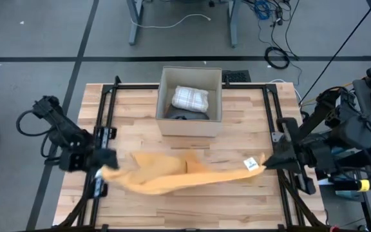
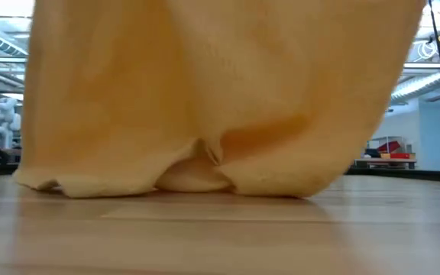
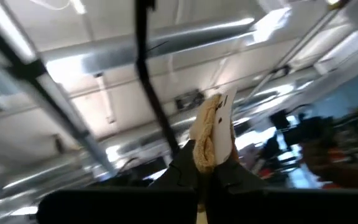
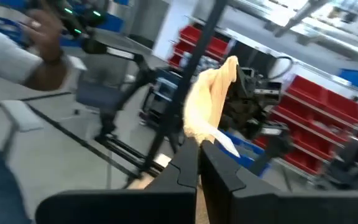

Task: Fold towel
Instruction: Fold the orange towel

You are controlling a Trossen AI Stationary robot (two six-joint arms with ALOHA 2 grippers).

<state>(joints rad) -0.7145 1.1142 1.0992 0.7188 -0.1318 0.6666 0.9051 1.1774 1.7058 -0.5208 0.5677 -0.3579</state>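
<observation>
A yellow-orange towel [image 1: 172,177] hangs spread between my two grippers over the near half of the wooden table [image 1: 237,206]. My left gripper [image 1: 108,161] is shut on its left end and my right gripper [image 1: 265,162] on its right end, beside a white tag [image 1: 251,163]. In the low view the towel [image 2: 205,92] fills most of the picture, and its lower edge [image 2: 189,183] rests in folds on the table top. Each wrist view shows a bunched towel corner sticking out past the shut fingers. My left gripper [image 3: 202,171] pinches a bunched corner of the towel [image 3: 210,140] between its two fingers, with a short tuft standing out past the tips. The cloth runs from there toward the other arm, sagging in the middle. My right gripper [image 4: 199,155] pinches the towel's opposite corner [image 4: 205,115] between its two fingers, close to the white tag [image 4: 227,144]. The fingers come level from the table's right side. The cloth hangs below, with its lower edge on the table.
An open box [image 1: 190,125] stands at the table's far middle with a folded white checked cloth [image 1: 190,98] inside. Black frame rails [image 1: 102,109] [image 1: 272,109] run along both sides of the table. A person's arm [image 4: 42,68] shows in the room beyond.
</observation>
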